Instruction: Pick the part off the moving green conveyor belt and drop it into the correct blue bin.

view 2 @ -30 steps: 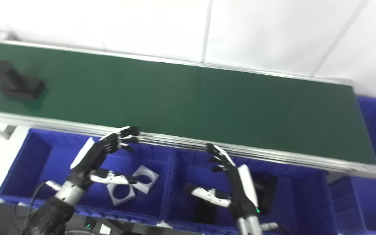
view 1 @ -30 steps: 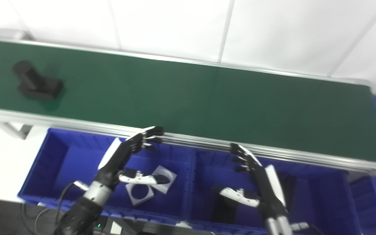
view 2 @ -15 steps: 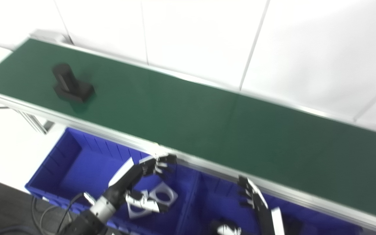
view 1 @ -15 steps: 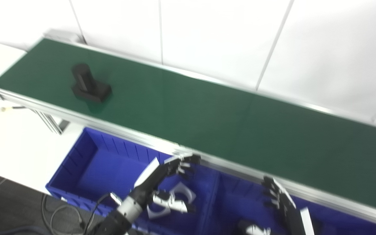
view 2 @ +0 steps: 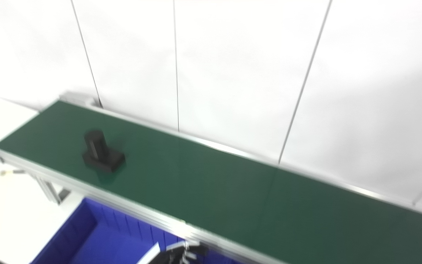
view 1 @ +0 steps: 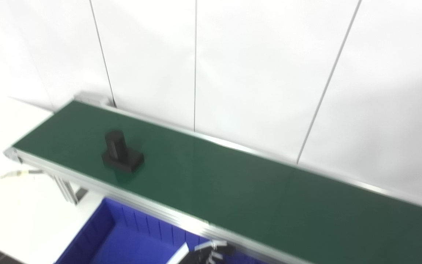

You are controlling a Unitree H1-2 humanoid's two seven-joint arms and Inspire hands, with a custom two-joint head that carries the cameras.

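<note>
You see a matte black part point(view 1: 121, 155), post on square base, on the smooth green belt point(view 1: 233, 190); your left hand's point(view 1: 211, 252) finger spread can't be told.

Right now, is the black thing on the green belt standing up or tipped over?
Standing up. The black part sits on its flat base on the green belt, with its post pointing upward. No hand touches it.
</note>
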